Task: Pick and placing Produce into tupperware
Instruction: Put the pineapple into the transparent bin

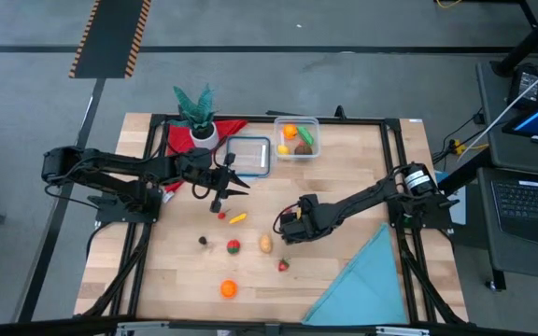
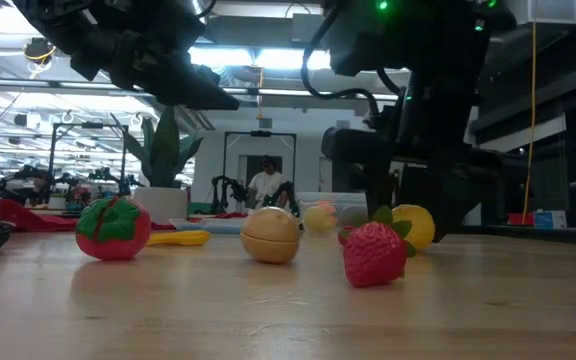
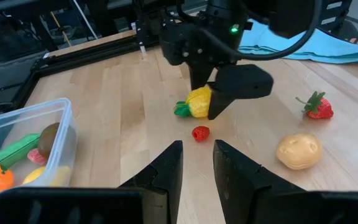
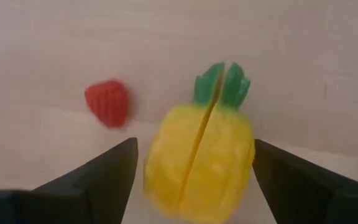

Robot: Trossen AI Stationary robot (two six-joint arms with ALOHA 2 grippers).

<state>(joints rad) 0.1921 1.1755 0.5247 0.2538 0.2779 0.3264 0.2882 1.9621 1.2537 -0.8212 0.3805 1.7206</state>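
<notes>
Pineapple [image 4: 199, 160], a small yellow toy with a green crown, is what I am working on now: it is lying on the table [image 1: 166, 280] near the middle, directly between the wide-spread fingers of my right gripper [image 1: 288, 225]. In the right wrist view it is sitting inside the gap with a finger on each side, neither one touching it as far as I can see, so I am not holding anything with this arm yet. Its long axis, body to crown, is running away from the wrist, roughly along the fingers and not across them, so I judge that closing would pinch its narrower sides. A small red berry [image 4: 107, 102] is lying just beside it, outside the fingers.

My left gripper [image 1: 220, 185] is hanging over the table to the left of both the pineapple and the tupperware [image 1: 297, 138], fingers only narrowly parted and gripping nothing. The right arm is clearly the nearer one to this fruit.

I am seeing the tupperware at the far edge of the table, already holding an orange piece, a green one and a brown one. A potato [image 1: 265, 245], a strawberry [image 1: 284, 265], a tomato [image 1: 233, 247] and an orange [image 1: 228, 289] are waiting loose on the wood.
</notes>
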